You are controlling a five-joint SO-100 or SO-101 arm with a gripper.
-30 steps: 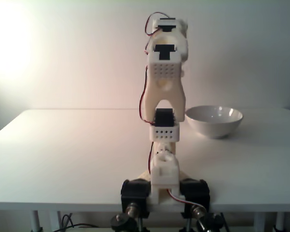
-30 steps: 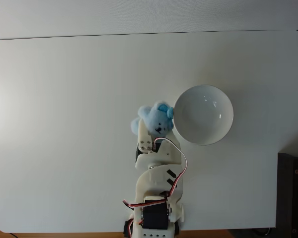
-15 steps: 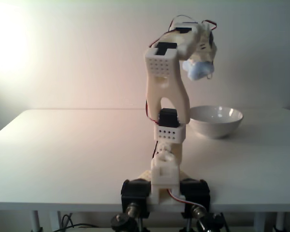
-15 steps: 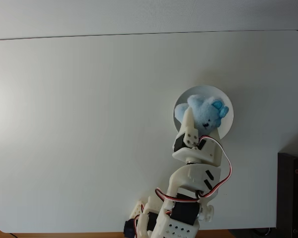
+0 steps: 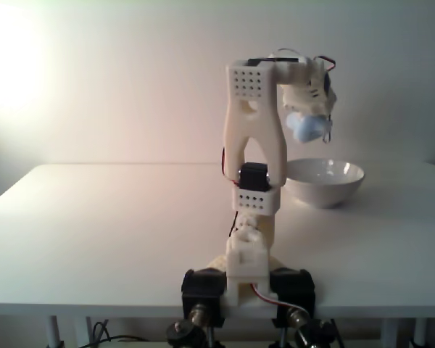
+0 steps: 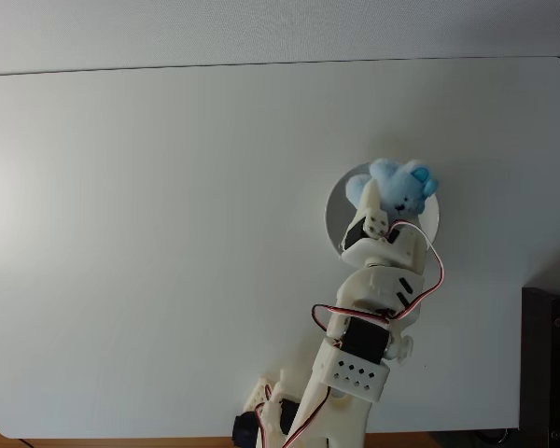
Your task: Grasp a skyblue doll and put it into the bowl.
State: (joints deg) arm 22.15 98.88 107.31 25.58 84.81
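The gripper is pinching the skyblue doll, its fingers pressed against the plush from either side. From above, the doll hangs over the far part of the bowl, its rounded ears poking just past the far right of the rim. A small dark face shows on the side turned toward the arm. In the fixed view from the front, the gripper holds the doll well above the table, clear of the bowl and not touching it, directly over the bowl's left half.

The white arm reaches from its base at the near edge of the table up and to the right, with a red-and-white cable looping along its right side. In the front view the arm rises upright from its clamped base, bends at the top and tips over to the right toward the bowl.

The bowl sits on the right half of the white table, about midway between the near and far edges. A dark object stands beyond the table's right edge, near the front corner. A pale wall lies behind, brightly lit at the upper left.
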